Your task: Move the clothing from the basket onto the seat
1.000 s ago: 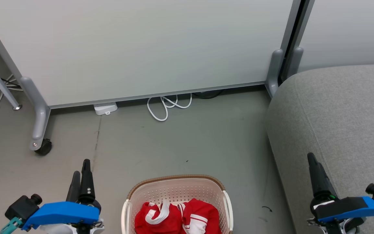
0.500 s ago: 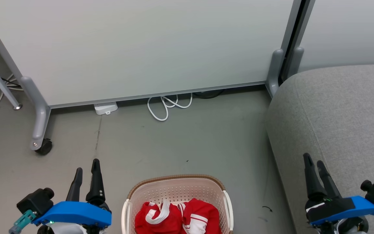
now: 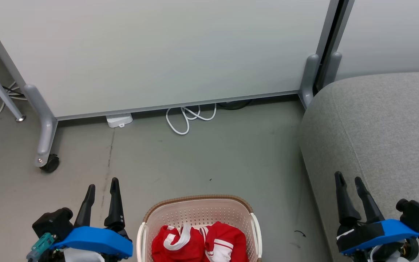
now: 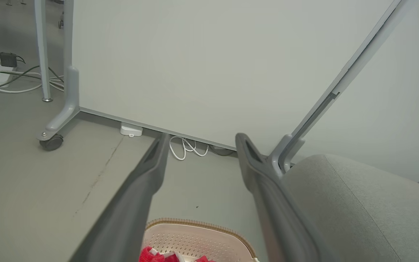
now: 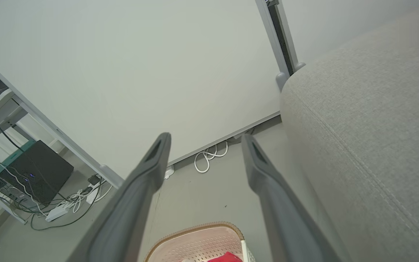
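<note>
Lying crumpled, the clothing (image 3: pixel 198 245) seemingly spans the basket (image 3: pixel 198 198) left-to-right; both jaws gape wide, empty.

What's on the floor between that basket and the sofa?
Only bare grey floor lies between the basket and the sofa, apart from a small dark scuff. The head view shows it.
</note>
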Available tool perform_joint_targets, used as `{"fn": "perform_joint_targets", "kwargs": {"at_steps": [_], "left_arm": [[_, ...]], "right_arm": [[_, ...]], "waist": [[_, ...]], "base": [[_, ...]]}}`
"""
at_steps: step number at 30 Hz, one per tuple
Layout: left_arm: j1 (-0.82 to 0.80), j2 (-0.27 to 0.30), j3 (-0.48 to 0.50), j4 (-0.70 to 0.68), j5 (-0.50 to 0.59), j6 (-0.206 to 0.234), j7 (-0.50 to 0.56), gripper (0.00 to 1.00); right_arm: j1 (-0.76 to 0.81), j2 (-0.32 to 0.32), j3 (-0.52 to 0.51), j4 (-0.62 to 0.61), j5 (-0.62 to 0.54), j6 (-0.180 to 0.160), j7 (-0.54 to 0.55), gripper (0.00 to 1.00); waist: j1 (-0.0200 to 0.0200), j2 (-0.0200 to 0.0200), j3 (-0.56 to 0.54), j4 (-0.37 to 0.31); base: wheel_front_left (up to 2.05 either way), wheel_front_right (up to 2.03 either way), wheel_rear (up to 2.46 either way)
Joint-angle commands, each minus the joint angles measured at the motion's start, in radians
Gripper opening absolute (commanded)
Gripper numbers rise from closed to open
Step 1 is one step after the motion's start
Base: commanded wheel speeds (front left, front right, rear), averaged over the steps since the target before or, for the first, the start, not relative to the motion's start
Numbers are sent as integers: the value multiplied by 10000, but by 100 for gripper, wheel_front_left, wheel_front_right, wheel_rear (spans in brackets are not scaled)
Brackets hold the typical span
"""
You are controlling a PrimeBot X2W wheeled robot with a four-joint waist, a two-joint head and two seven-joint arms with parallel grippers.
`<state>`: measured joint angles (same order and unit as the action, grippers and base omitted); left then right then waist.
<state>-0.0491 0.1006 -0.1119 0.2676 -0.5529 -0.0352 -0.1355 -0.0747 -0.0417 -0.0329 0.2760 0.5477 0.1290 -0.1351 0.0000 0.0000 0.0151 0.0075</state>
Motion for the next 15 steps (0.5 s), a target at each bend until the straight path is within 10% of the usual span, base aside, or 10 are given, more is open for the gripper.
{"fn": "perform_joint_targets", "kwargs": {"at_steps": [1, 15], "left_arm": [[-260, 95, -46, -70, 263, 56, -87, 100], [-254, 156, -252, 184, 1511, 151, -442, 100]], "right_arm": [[-208, -75, 23, -45, -247, 17, -89, 100], [-276, -88, 109, 122, -1723, 20, -367, 100]], "waist": [[0, 0, 0, 2], [0, 0, 24, 27]], "base": [[0, 0, 0], [0, 0, 0]]}}
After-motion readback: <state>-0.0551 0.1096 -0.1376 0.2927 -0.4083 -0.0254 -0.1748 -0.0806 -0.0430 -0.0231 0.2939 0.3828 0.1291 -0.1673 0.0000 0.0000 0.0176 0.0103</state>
